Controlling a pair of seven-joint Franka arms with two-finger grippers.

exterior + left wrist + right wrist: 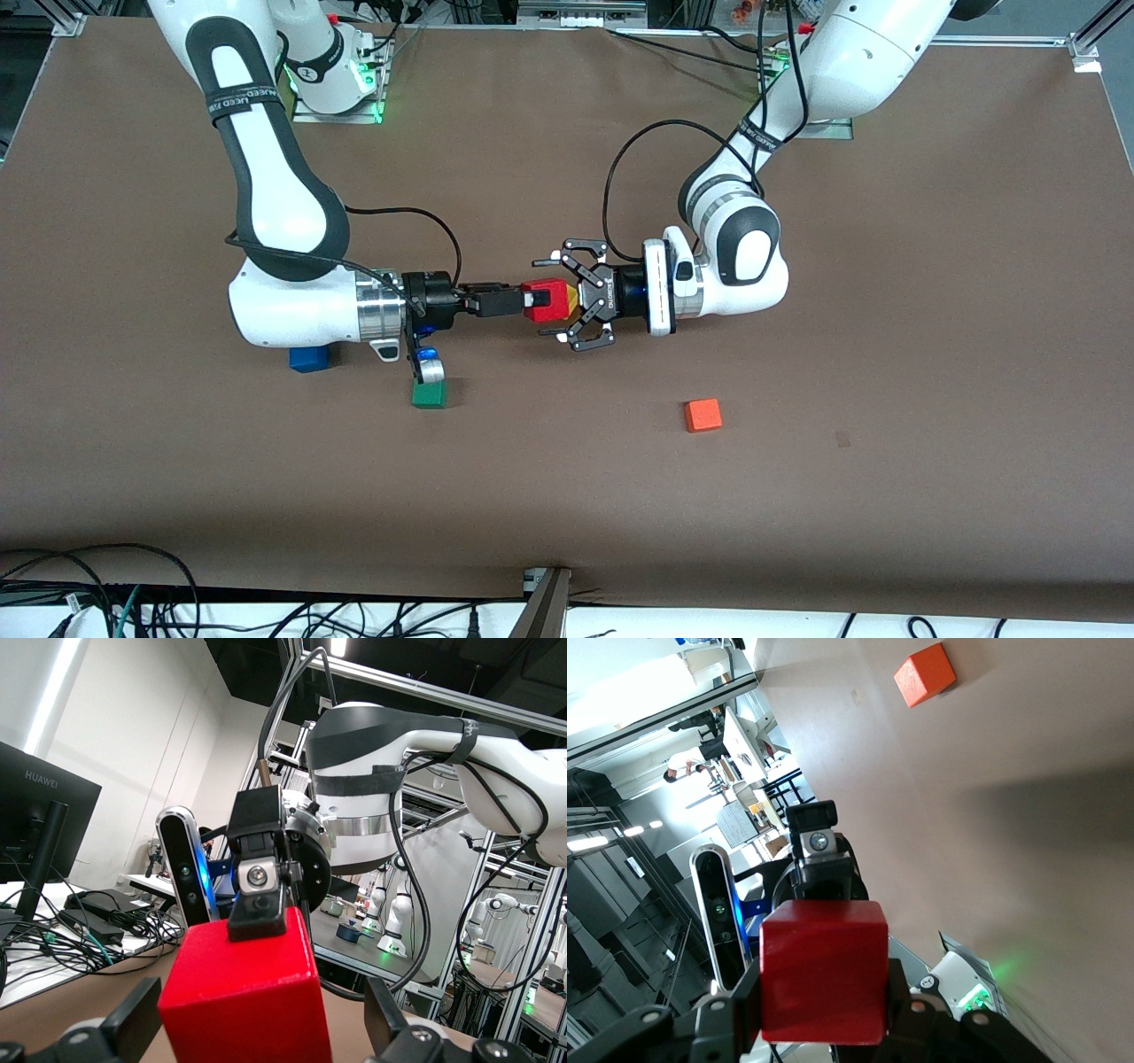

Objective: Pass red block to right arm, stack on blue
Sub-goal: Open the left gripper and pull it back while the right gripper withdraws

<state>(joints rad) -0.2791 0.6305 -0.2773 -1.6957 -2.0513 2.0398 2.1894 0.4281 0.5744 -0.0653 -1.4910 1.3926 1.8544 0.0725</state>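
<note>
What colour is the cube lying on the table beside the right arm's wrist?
It is blue. The front view shows it best, partly under the right arm's wrist.

My table (886, 461): matt brown covering, cloth-like, faintly scuffed. Red block (547, 299): smooth, slight sheen, painted look. Orange cube (703, 415), green cube (430, 394), blue cube (308, 358): same smooth finish. My right arm (292, 310): glossy white shell, brushed silver metal wrist. Right gripper (523, 301) and left gripper (554, 299): matt black.
</note>
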